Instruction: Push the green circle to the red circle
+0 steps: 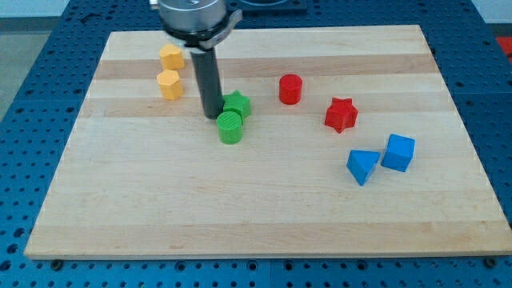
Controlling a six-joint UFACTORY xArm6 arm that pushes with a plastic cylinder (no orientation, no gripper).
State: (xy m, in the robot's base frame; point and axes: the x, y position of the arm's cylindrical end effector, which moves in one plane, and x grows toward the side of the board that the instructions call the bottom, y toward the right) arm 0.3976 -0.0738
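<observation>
Rod upright, my tip (211,117) touching green circle (230,127) at its upper left; no pincer visible.

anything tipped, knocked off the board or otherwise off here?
Nothing stands out. All eight blocks sit flat on the wooden board, none over an edge. My tip is just left of the green circle, which sits against the green star. The red circle stands apart to the view's right.
</observation>
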